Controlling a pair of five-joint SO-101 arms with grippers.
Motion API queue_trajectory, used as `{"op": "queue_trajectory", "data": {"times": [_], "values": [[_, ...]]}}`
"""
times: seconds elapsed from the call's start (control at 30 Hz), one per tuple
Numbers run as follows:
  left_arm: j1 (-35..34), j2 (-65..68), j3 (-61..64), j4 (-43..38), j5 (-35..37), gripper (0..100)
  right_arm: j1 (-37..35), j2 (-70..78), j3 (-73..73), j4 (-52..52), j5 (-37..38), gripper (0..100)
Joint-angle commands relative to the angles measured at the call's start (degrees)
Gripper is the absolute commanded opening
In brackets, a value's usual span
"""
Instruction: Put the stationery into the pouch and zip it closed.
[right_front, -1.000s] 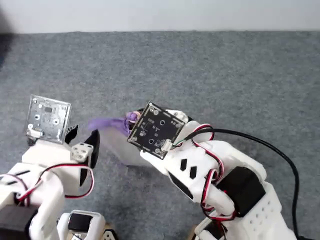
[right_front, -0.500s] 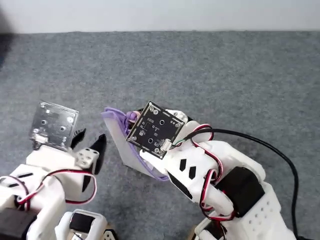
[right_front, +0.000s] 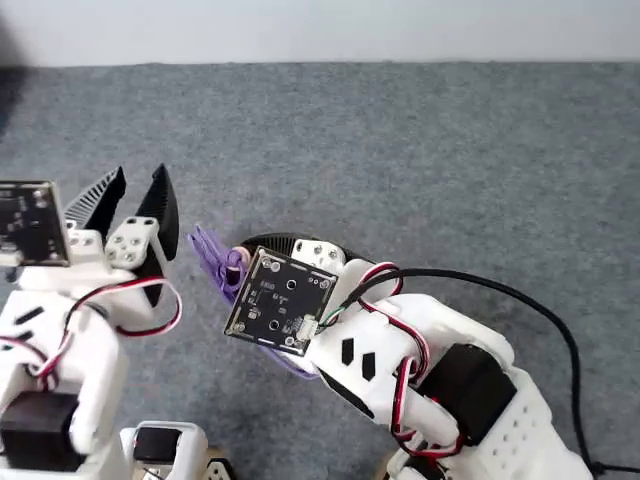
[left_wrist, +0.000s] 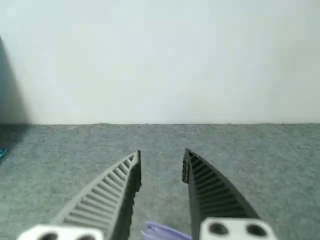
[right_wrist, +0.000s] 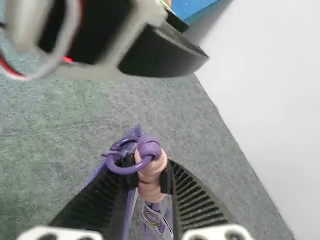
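Note:
The purple pouch (right_front: 212, 259) hangs over the grey mat between the two arms, mostly hidden under the right arm's camera board (right_front: 279, 301). In the right wrist view, my right gripper (right_wrist: 148, 176) is shut on the pouch's zipper pull (right_wrist: 149, 169), a pink charm on a purple ring (right_wrist: 121, 161). My left gripper (right_front: 132, 198) stands open, left of the pouch and apart from it, with nothing between its fingers. In the left wrist view, the left gripper (left_wrist: 161, 162) points at the mat's far edge, and a purple corner of the pouch (left_wrist: 162, 231) shows below it.
The grey mat (right_front: 420, 150) stretches far and right of the arms. A white surface (left_wrist: 160, 60) starts at its far edge. A black cable (right_front: 545, 310) runs along the right arm. A blue object (right_wrist: 200, 7) lies on the mat beyond the left arm.
The left gripper has drawn away from the pouch, to the left and far side, and stays open. The right arm has pulled the pouch nearer and leftward.

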Motion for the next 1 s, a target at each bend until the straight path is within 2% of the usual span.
{"op": "queue_trajectory", "data": {"times": [0.0,0.2,0.33,0.47,0.63,0.83,0.97], "values": [[1.8,0.2,0.8,-1.8,0.5,14,-0.5,3.7,1.1,-0.1,0.7,0.7],[13.0,0.2,1.0,13.5,-9.1,13,-0.1,3.5,1.1,-0.2,0.7,0.7],[12.1,-0.3,0.9,21.4,-13.8,6,3.6,3.2,0.8,-0.1,1.0,0.7],[8.7,-0.4,0.7,25.4,-18.4,4,8.7,3.1,0.5,-0.6,6.2,0.7],[9.8,-0.4,-4.8,29.1,-17.1,4,9.6,3.6,-1.5,-0.5,6.7,0.7],[20.8,-0.4,-7.3,30.9,-10.5,4,9.5,3.7,-1.3,-0.1,0.2,0.7],[23.4,-0.3,-7.3,28.9,-6.3,4,9.8,3.7,-1.3,0.0,-1.1,0.7]]}}
